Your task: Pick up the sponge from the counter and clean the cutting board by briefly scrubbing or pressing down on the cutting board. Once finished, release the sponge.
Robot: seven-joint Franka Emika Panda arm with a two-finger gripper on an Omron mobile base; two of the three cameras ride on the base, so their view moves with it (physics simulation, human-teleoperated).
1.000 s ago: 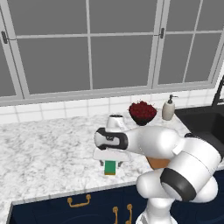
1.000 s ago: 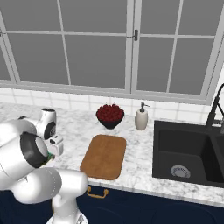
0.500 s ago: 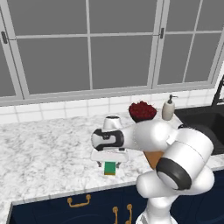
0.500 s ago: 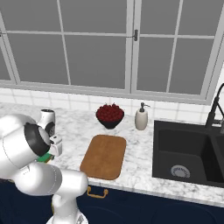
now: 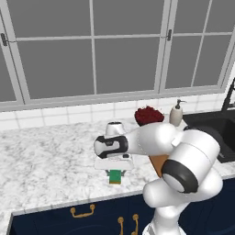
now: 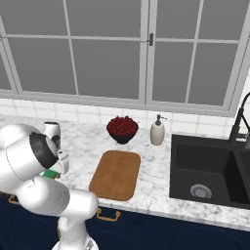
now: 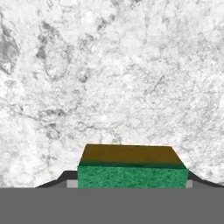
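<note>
The sponge [image 5: 115, 176], green over a tan layer, lies on the marbled counter [image 5: 46, 165] near its front edge. My gripper [image 5: 114, 170] points straight down onto it. In the hand view the sponge [image 7: 131, 168] sits between my gripper's [image 7: 130, 183] two dark fingertips, which press against its left and right ends. A green corner of the sponge [image 6: 49, 173] peeks out behind my arm in the right base view. The brown wooden cutting board [image 6: 115, 174] lies flat to the sponge's right, apart from it; a sliver of the cutting board [image 5: 159, 164] shows past my arm.
A dark bowl of red fruit [image 6: 122, 128] and a soap dispenser [image 6: 157, 131] stand behind the board by the tiled wall. A black sink [image 6: 210, 171] with a faucet [image 6: 239, 122] lies to the right. The counter's front edge runs just below the sponge.
The hand has come down a little further over the sponge and the jaws have closed in onto its ends. The sponge has stayed where it lay.
</note>
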